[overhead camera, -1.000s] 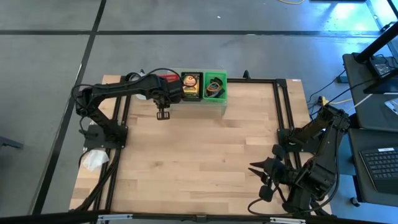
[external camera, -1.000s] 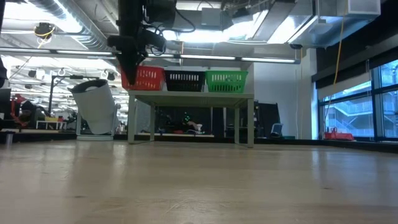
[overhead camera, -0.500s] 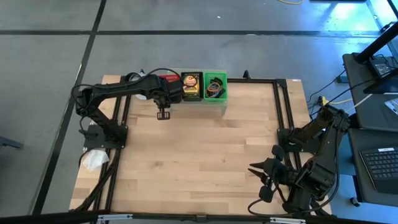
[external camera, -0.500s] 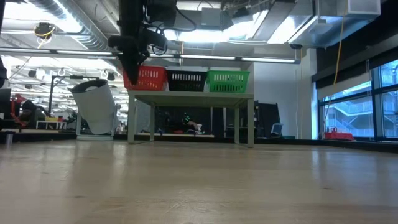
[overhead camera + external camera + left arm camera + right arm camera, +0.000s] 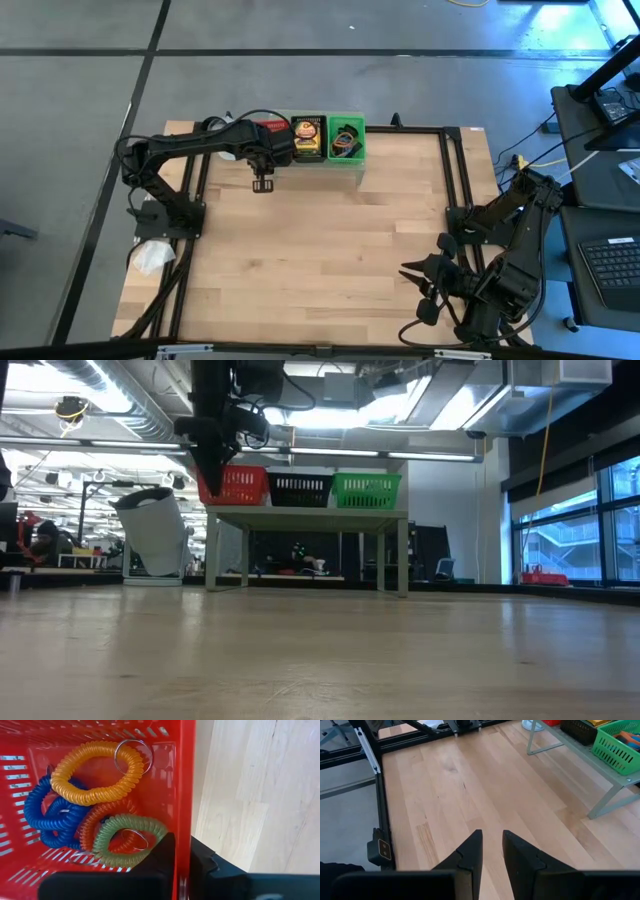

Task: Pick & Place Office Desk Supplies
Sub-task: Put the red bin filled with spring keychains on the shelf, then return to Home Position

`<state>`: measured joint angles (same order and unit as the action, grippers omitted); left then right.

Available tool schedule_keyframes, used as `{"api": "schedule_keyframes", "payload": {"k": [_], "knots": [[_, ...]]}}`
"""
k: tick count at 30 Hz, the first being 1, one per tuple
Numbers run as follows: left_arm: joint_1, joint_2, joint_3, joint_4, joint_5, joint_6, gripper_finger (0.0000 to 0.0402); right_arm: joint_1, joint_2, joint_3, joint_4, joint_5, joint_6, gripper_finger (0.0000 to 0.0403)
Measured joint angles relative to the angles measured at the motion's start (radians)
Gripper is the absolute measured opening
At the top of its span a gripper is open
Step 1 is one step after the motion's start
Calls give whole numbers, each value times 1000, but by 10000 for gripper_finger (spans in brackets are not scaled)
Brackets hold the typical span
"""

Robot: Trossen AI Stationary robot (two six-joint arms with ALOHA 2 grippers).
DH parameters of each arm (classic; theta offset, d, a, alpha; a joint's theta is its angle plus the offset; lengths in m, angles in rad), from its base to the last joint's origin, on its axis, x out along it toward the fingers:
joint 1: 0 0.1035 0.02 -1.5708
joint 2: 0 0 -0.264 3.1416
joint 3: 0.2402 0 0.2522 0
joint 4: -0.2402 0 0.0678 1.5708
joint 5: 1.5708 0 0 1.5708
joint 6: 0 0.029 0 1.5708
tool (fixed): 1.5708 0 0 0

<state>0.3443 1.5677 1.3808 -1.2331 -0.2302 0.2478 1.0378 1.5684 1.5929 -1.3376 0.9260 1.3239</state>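
Over the red basket [image 5: 185, 780] at the table's far edge, about 11 o'clock from centre, the left gripper [image 5: 262, 184] straddles the basket's near wall, fingers barely parted and gripping it. Coiled loops [image 5: 95, 772] in orange, blue and green lie just inside, at its 10 o'clock. Parked at 4 o'clock, the right gripper [image 5: 492, 851] stands slightly spread, empty

From above, the left arm's wrist hides most of the red plastic basket [image 5: 268, 126], and the black basket holds a large yellow-labelled package.
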Motion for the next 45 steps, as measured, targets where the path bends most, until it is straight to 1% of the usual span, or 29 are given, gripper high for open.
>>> {"api": "schedule_keyframes", "payload": {"k": [9, 20, 23, 25, 28, 30, 33, 36, 40, 42, 45], "knots": [[0, 0, 8, -5, 0, -2, 64, 0, 0, 0, 0, 0, -1, 76], [0, -2, 114, -12, 50, -1, 110, 0, 0, 0, 0, 0, -4, 76], [0, -2, 136, -39, 55, -1, 119, 0, 0, 0, 0, 0, -4, 76], [0, -2, 154, -73, 76, -4, 124, 0, 0, 0, 0, 0, -4, 76], [0, -2, 188, -135, 80, -26, 130, 0, 0, 0, 0, 1, -6, 76], [0, -2, 224, -180, 104, -45, 134, -3, 0, 0, 0, 16, -8, 76], [0, -10, 285, -206, 211, -72, 137, -5, -10, 0, -11, 59, -8, 76], [-3, -66, 336, -164, 316, -81, 136, -6, -54, 0, -53, 79, 7, 73], [-17, -206, 352, -39, 410, -113, 130, -7, -137, -1, -95, 94, 20, 63], [-30, -291, 352, 7, 435, -150, 129, -6, -180, 0, -95, 104, -6, 58], [-75, -414, 350, 42, 436, -221, 128, -6, -228, 0, -95, 103, -62, 52]]}}
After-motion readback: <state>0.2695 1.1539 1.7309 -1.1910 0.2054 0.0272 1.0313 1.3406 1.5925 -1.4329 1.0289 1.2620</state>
